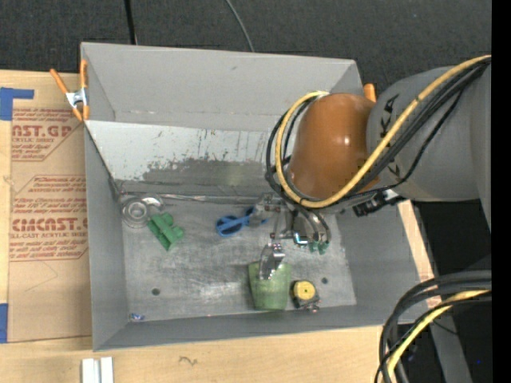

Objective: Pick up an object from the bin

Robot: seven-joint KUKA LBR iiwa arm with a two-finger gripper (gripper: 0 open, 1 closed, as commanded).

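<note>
Camera view caught my gripper (pixel 275 258), jaws spread or pressed I couldn't tell, just above the pale green block (pixel 267 294) at the front of the bin (pixel 200 274). I judged the grasp still pending; next needed a clean pinch, avoiding the adjacent yellow disc (pixel 303 292).

A pale green lump (pixel 266 293) lies by the bin's (pixel 200 282) front wall, right of centre.

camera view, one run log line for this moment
gripper | over pale green lump, near side of bin | yellow round piece beside lump | blue piece behind | grasp not seen
</note>
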